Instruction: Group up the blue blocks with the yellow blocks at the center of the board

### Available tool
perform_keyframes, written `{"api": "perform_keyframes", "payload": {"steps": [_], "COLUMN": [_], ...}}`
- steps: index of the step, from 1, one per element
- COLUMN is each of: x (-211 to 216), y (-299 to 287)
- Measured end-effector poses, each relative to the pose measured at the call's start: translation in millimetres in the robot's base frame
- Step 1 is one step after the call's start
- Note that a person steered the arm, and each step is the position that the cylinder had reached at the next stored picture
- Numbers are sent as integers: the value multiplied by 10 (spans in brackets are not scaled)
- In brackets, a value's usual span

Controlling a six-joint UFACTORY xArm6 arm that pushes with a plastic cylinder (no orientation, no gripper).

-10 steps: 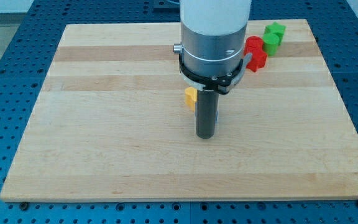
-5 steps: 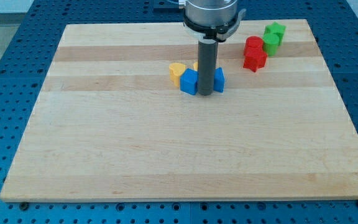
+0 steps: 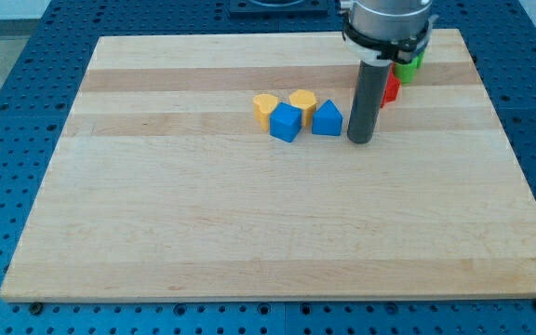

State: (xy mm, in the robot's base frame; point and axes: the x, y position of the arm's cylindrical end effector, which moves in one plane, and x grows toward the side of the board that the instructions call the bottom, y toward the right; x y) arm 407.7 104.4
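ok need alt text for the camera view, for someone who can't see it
On a pale wooden board, two blue blocks and two yellow blocks cluster just above the centre. My tip, the end of a straight dark rod, stands just right of the cluster. Red and green blocks sit partly hidden behind the rod near the top right corner.

Red block (image 3: 391, 88) and green block (image 3: 408, 65) near the view's top right corner of the wooden board (image 3: 203, 242) (both partly hidden), blue perforated table (image 3: 7, 112) around.
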Motion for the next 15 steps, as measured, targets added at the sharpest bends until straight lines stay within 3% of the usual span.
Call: {"api": "perform_keyframes", "payload": {"steps": [7,9,15], "x": [-59,-105,-301], "y": [-547,52,-197]}}
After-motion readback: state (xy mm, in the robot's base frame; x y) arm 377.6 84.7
